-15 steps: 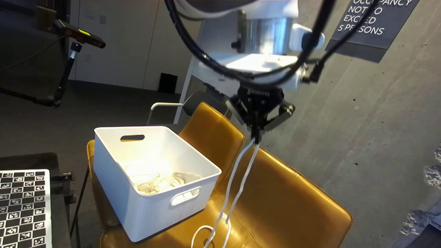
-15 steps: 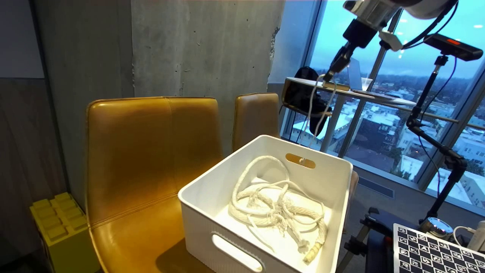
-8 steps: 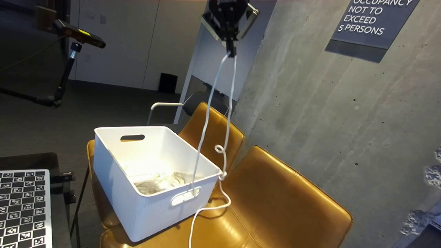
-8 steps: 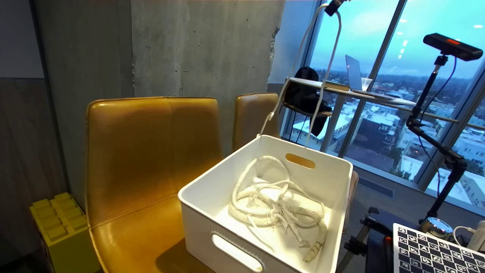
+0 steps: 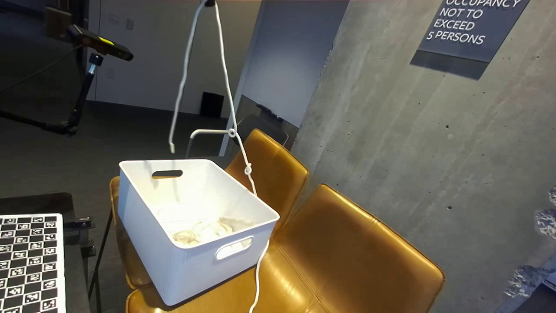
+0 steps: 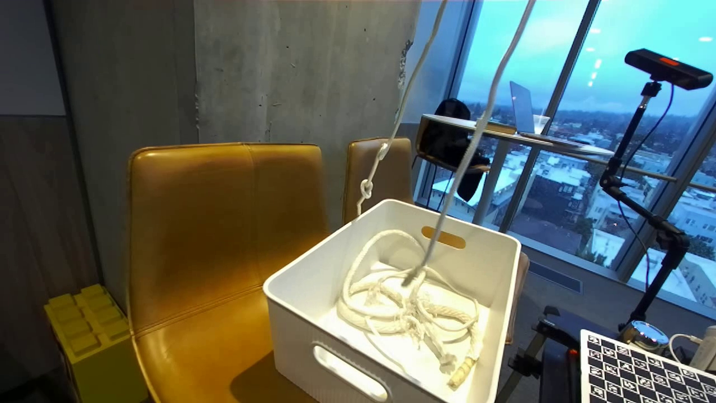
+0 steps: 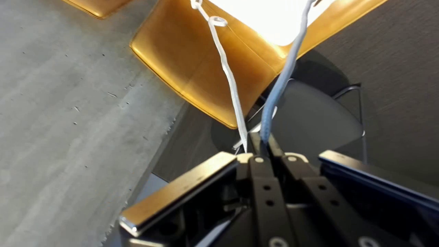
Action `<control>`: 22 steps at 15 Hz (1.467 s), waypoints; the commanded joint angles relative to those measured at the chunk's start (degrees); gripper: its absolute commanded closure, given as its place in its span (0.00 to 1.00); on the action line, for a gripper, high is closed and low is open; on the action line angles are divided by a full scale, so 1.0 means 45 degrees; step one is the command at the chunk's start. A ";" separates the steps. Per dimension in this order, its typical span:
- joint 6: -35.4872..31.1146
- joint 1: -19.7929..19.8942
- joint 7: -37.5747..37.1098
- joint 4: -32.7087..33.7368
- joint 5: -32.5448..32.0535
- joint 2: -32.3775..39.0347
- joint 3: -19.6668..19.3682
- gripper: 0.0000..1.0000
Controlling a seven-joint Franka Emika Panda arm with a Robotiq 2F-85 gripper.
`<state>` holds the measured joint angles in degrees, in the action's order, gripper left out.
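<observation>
Holding white rope (image 7: pixel 282 80) | gripper (image 7: pixel 263 140) pinched narrow | free end (image 5: pixel 172 148) above white bin (image 5: pixel 191 269)

In the wrist view, your gripper (image 7: pixel 263 139) is black, its metal edges catching gold. The rope (image 7: pixel 232 84) at it is white, the right-hand length tinted pale blue. Before you, the bin (image 5: pixel 195 269) is white with fine ribbed stripes, the coils (image 6: pixel 383 323) inside cream. Your chairs (image 6: pixel 224 212) are glossy caramel-gold. In an exterior view, far right, a slate-blue sign (image 5: pixel 462 50) bears white letters on a mottled grey wall (image 5: pixel 391 152); near left, a board (image 5: pixel 30 265) is black-and-white checked. At left in an exterior view, a box (image 6: pixel 95 347) is yellow.
</observation>
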<state>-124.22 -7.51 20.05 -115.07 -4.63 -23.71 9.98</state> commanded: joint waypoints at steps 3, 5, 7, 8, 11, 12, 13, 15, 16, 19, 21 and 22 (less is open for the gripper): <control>0.0954 -0.0923 -0.1608 0.0613 -0.0477 -0.0041 0.1014 0.99; 0.1047 -0.1066 -0.1770 0.0662 -0.0431 -0.0007 0.1093 0.99; 0.1067 -0.1137 -0.1850 0.0670 -0.0409 -0.0014 0.1101 0.99; 0.1003 -0.1125 -0.1851 0.0607 -0.0407 -0.0014 0.1044 0.99; 0.0848 -0.0958 -0.1646 0.0399 -0.0348 0.0061 0.0626 0.99; 0.0798 -0.0878 -0.1558 0.0326 -0.0328 0.0084 0.0417 0.99; 0.0784 -0.0757 -0.1423 0.0269 -0.0266 0.0106 0.0106 0.99; 0.0784 -0.0502 -0.1190 0.0167 -0.0184 0.0168 -0.0485 0.99; 0.0747 -0.0370 -0.1113 0.0069 -0.0181 0.0210 -0.0734 0.99; 0.0689 -0.0066 -0.0949 -0.0344 -0.0162 0.0341 -0.1272 0.99; 0.0605 0.0080 -0.0869 -0.0801 -0.0161 0.0436 -0.1485 0.99; 0.0543 0.0143 -0.0870 -0.1050 -0.0194 0.0497 -0.1549 0.99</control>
<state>-121.21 -7.33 15.48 -117.39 -5.46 -21.70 3.90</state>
